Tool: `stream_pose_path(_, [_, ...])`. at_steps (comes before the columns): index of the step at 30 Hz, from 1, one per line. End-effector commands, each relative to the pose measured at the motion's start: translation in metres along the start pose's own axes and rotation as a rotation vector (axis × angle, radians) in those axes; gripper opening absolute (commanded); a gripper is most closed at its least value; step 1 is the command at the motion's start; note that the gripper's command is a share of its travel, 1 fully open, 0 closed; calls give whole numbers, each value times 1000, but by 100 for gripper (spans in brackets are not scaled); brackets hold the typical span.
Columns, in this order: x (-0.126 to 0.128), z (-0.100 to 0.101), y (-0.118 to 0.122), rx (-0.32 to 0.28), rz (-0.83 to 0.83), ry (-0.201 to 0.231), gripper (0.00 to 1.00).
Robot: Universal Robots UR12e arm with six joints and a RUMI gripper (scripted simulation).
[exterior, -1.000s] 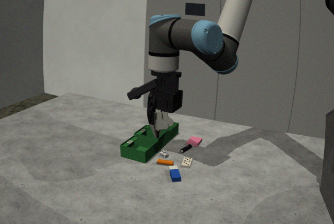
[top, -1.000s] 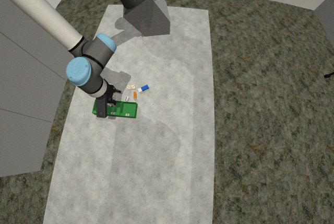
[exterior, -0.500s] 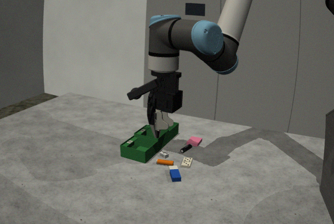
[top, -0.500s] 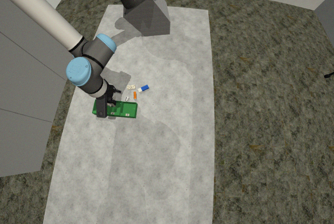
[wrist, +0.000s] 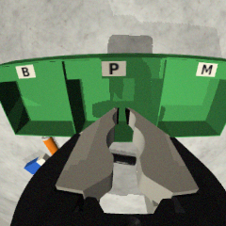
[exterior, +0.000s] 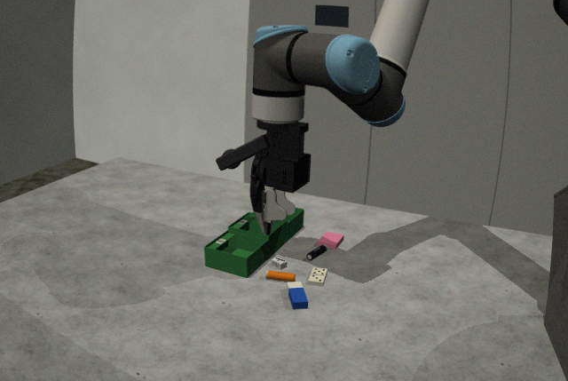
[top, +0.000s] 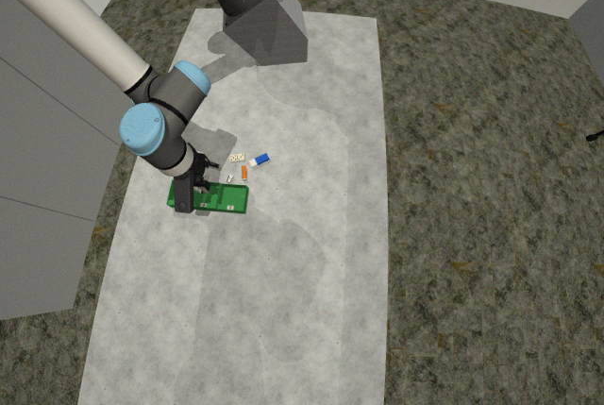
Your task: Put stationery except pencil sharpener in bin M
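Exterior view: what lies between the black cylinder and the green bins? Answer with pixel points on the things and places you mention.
The small silvery-white sharpener (top: 229, 178) (exterior: 279, 262) lies roughly between the black cylinder (exterior: 316, 252) and the bins' near end (exterior: 248, 264), in the exterior view.

matt green bins (top: 233, 199) (exterior: 227, 263) (wrist: 188, 101), glossy blue joint caps (top: 142, 128) (exterior: 353, 63)

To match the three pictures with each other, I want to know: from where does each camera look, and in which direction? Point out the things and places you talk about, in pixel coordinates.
Top: high above the table, facing down at the green bins (top: 239, 210) (exterior: 226, 267) (wrist: 188, 128); most of the arm shows.
Exterior: beside the table, looking slightly down across it; wrist, forearm and gripper (top: 207, 188) (exterior: 267, 233) (wrist: 121, 108) show.
Wrist: on the arm's end, facing along the fingers into the bins.
All share bins and gripper.
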State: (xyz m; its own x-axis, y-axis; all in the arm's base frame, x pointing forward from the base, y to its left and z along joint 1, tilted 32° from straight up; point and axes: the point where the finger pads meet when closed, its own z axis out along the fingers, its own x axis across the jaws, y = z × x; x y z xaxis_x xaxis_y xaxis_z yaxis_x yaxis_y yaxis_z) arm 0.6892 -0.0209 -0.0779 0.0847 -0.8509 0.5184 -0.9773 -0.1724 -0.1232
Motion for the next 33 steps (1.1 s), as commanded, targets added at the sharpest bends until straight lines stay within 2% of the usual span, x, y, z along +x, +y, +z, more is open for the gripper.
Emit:
stream_pose_path(1, [0,-1,0,1,0,0,4])
stream_pose_path(15, [0,-4,0,1,0,0,4])
stream_pose_path(33, [0,-26,0,1,0,0,4])
